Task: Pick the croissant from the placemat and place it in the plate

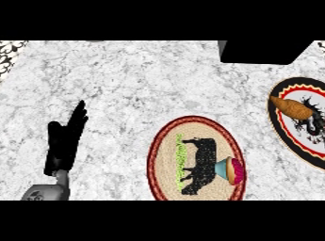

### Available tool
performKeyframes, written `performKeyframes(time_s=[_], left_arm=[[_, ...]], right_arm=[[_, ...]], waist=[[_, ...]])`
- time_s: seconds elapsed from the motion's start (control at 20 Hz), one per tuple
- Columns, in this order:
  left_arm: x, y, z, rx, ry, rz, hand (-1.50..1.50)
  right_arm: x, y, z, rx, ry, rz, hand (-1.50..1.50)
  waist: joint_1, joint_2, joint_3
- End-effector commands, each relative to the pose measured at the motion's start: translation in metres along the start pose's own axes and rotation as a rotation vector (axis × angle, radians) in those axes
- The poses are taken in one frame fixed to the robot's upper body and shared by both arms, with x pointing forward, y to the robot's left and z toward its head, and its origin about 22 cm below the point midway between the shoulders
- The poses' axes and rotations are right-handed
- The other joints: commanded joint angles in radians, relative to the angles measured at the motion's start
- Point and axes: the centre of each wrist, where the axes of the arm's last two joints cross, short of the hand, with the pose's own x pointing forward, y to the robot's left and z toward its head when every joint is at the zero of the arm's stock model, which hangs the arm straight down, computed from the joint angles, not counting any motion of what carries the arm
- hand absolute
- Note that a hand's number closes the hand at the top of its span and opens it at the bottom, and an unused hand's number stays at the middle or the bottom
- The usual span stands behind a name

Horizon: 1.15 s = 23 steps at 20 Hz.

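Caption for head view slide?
Croissant lies on the black dragon-patterned disc at right, a cupcake on the woven mat, left hand open at left.

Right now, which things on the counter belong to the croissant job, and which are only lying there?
For the job: croissant; dark placemat under it.
Lying about: cupcake on the red-rimmed mat; black box at the counter's far edge.

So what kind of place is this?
Probably a kitchen. There's a marble counter with food set out on it: a croissant at the right and a cupcake nearer the middle.
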Motion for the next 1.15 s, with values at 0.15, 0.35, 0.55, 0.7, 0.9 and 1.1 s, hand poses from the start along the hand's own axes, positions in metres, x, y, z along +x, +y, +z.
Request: performKeyframes(time_s=[0.15, 0.35, 0.55, 0.7, 0.9, 1.1], left_arm=[[-0.006, 0.007, -0.004, 0.006, 0.001, -0.008, 0.00], [-0.004, -0.008, 0.001, -0.005, -0.010, -0.005, 0.00], [-0.004, -0.001, -0.002, -0.017, -0.010, 0.004, 0.00], [-0.010, -0.002, 0.001, -0.019, -0.003, -0.003, 0.00], [-0.006, 0.004, 0.001, -0.024, -0.001, 0.002, 0.00], [-0.003, -0.010, 0.000, -0.014, -0.014, 0.004, 0.00]], right_arm=[[-0.015, 0.004, 0.019, -0.007, -0.053, -0.051, -1.50], [-0.014, -0.010, 0.028, -0.038, -0.069, -0.071, -1.50], [-0.004, -0.030, 0.029, -0.097, -0.064, -0.083, -1.50], [-0.005, -0.030, 0.031, -0.124, -0.030, -0.049, -1.50], [-0.011, -0.030, 0.041, -0.126, -0.011, -0.012, -1.50], [-0.014, -0.020, 0.037, -0.148, 0.004, 0.002, -1.50]], waist=[[0.001, 0.006, 0.002], [-0.002, 0.005, 0.003], [0.002, 0.007, 0.004], [0.007, 0.008, 0.004], [0.014, 0.008, 0.005], [0.018, 0.010, 0.006]])
